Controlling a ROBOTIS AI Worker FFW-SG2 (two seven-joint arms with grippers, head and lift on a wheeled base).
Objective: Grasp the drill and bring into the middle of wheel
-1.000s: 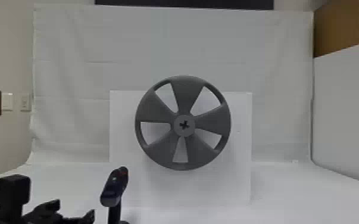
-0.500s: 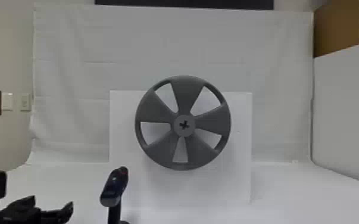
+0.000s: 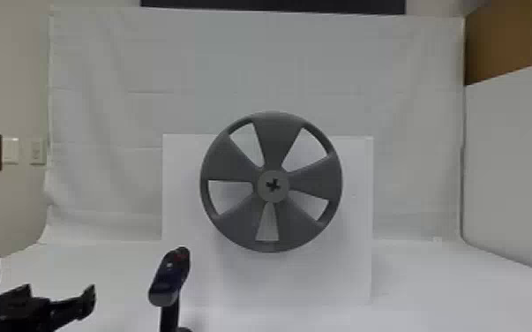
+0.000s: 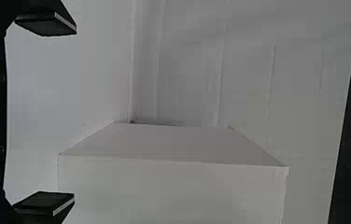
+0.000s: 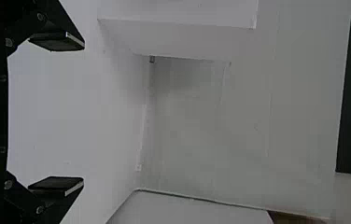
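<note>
My left end effector (image 3: 57,295) is toward counter's (image 3: 454,282) near-left corner, apart from drill (image 3: 170,278), fingers spread; right end effector (image 5: 82,114) spread too. Wheel (image 3: 273,145) beyond, against white block (image 3: 353,273).

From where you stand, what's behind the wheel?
Behind the wheel is a white box, showing through its gaps; above the box's top edge, a white sheet hangs farther back. Whatever the spokes and hub cover is hidden.
</note>
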